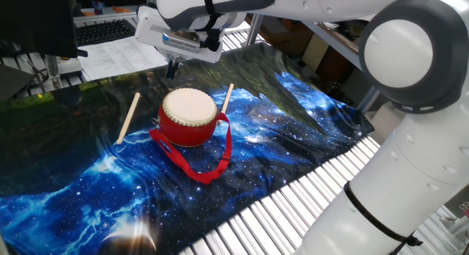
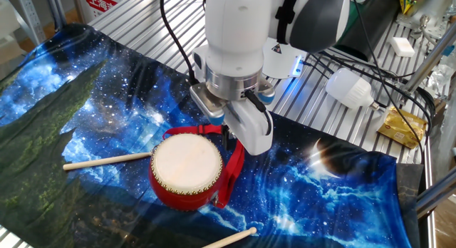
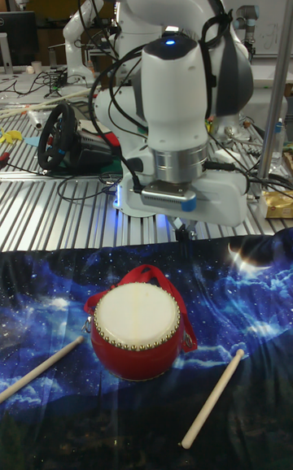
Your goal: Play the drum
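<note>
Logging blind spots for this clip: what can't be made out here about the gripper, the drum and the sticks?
- Gripper: its fingers are tiny and dark in one fixed view, and mostly hidden by its own body in the other views; they are shut.
- Drum: its far side and part of the red strap are hidden.
- Left stick: cut off by the tall view's edge.

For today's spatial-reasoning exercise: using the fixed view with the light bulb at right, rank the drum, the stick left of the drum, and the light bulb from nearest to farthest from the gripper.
1. The drum, just below and left of the gripper.
2. The stick, lying left of the drum.
3. The light bulb, off the cloth to the right.
</note>
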